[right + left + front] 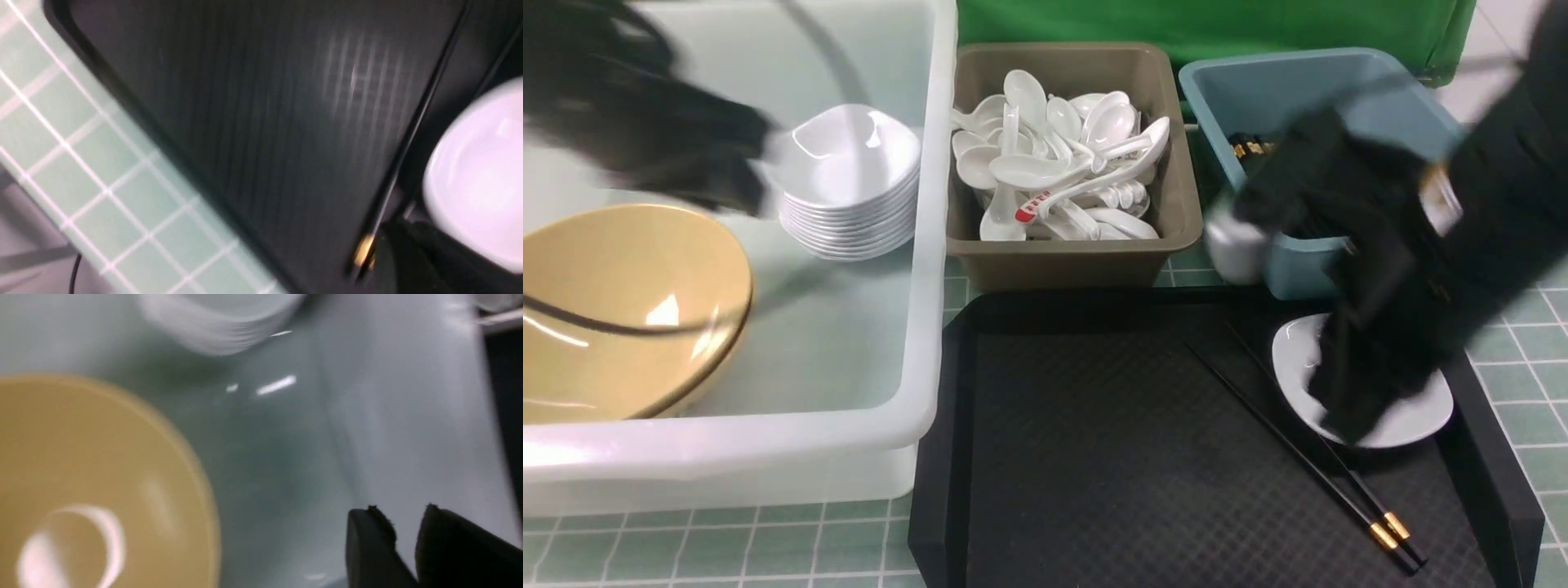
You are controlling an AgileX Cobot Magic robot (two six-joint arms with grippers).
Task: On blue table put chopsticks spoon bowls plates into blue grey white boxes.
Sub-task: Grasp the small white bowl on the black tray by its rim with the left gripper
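The right gripper (1343,408), arm angled steeply down, blurs over a plate (1417,412), chopsticks (1298,453) just beside; jaws nearly shut. The left gripper (402,516) hangs parted, empty, above the tub (408,416).

- Motion blur smears the right gripper (1352,408); its jaws stand nearly shut.
- It hides the middle of the plate (1417,412).
- The bowl (621,310) runs off the front view's left edge.
- The left arm (637,131) is a dark smear.
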